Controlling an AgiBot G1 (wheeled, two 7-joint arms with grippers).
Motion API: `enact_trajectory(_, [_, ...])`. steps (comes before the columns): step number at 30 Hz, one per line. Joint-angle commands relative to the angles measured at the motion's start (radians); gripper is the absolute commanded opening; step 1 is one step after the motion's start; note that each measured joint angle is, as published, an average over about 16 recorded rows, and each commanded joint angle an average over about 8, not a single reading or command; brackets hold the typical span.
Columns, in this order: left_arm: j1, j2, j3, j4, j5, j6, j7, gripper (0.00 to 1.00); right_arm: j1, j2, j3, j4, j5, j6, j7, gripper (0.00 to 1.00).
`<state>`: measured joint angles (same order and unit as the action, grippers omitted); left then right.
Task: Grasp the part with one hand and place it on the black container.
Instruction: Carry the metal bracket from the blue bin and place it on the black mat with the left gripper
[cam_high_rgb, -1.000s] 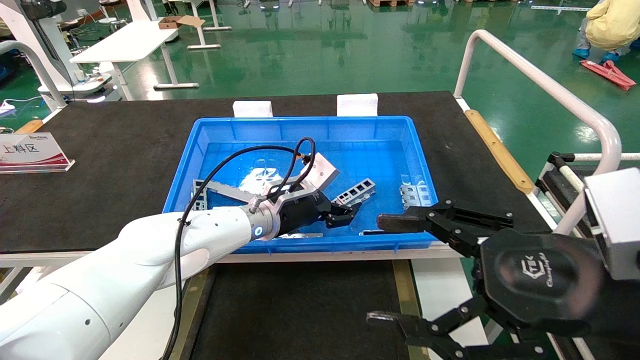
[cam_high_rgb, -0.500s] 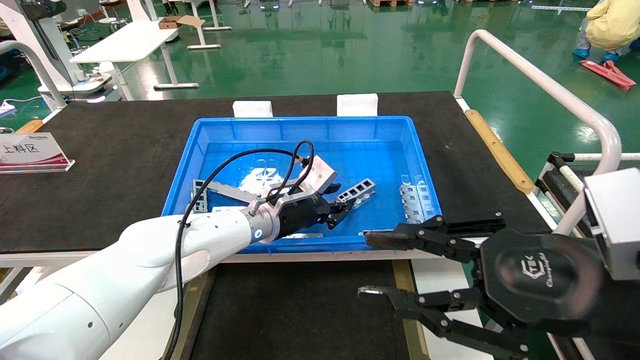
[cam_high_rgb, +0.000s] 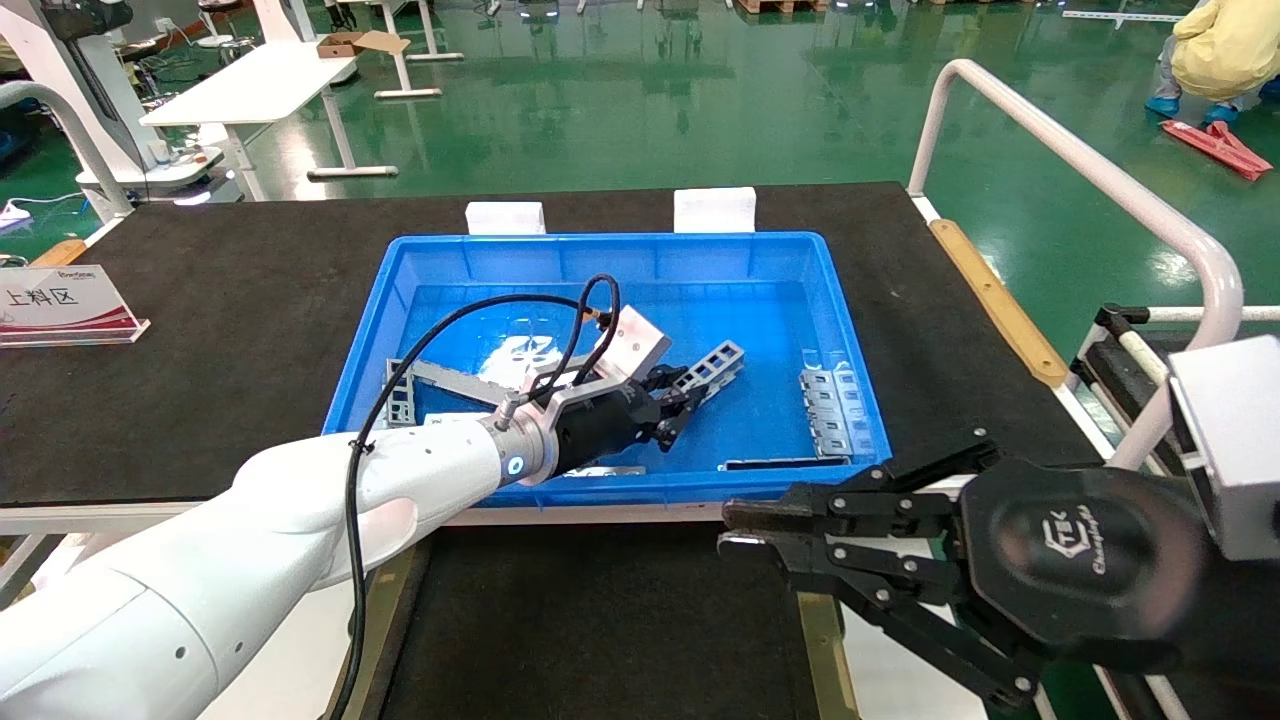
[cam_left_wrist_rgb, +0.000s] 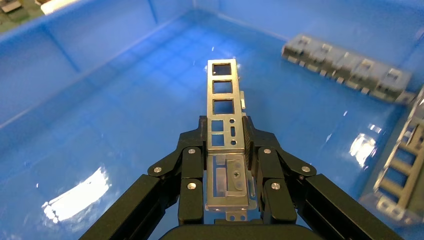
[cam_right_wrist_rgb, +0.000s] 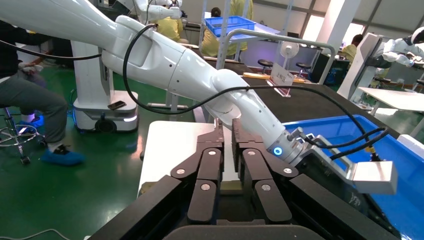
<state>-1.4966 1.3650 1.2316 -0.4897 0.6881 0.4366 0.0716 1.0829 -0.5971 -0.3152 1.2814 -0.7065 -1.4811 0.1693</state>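
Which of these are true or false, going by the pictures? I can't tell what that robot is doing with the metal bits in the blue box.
1. The left hand is closed on the part. True.
2. The held part lies flat on the floor of the blue bin. False: the head view shows it tilted up, clear of the floor.
3. The right hand grips a second bracket. False: it is closed with nothing in it, hanging outside the bin's near edge.
4. Other metal brackets lie loose in the bin. True.
5. A part already sits on the black container. False: what shows of it is bare.
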Motion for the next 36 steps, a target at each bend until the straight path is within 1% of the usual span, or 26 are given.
enact_trajectory(1, [-0.003, -0.001, -0.004, -0.004, -0.018, 0.002, 0.008, 0.00, 0.000, 0.000, 0.000, 0.000, 0.000, 0.000, 0.000, 0.00])
enact_trajectory(5, [-0.020, -0.006, -0.030, -0.005, -0.062, 0.044, 0.045, 0.00, 0.000, 0.000, 0.000, 0.000, 0.000, 0.000, 0.000, 0.00])
enact_trajectory(9, [-0.036, -0.019, -0.061, 0.003, -0.102, 0.123, 0.096, 0.00, 0.000, 0.000, 0.000, 0.000, 0.000, 0.000, 0.000, 0.00])
enact_trajectory(15, [-0.049, -0.056, -0.107, 0.025, -0.150, 0.294, 0.185, 0.00, 0.000, 0.000, -0.001, 0.000, 0.000, 0.000, 0.000, 0.00])
enact_trajectory(21, [-0.034, -0.130, -0.126, 0.001, -0.177, 0.489, 0.240, 0.00, 0.000, 0.000, -0.001, 0.000, 0.001, 0.000, 0.000, 0.00])
enact_trajectory(25, [-0.001, -0.197, -0.125, -0.068, -0.189, 0.589, 0.239, 0.00, 0.000, 0.000, -0.001, 0.000, 0.001, 0.000, 0.000, 0.00])
enact_trajectory(29, [0.049, -0.273, -0.118, -0.177, -0.196, 0.638, 0.225, 0.00, 0.000, 0.000, -0.001, 0.000, 0.001, 0.000, -0.001, 0.00])
enact_trajectory(32, [0.098, -0.337, -0.110, -0.280, -0.198, 0.641, 0.210, 0.00, 0.000, 0.000, -0.001, 0.000, 0.001, 0.001, -0.001, 0.00])
enact_trajectory(36, [0.177, -0.422, -0.096, -0.422, -0.201, 0.594, 0.184, 0.00, 0.000, 0.001, -0.001, 0.000, 0.001, 0.001, -0.001, 0.00])
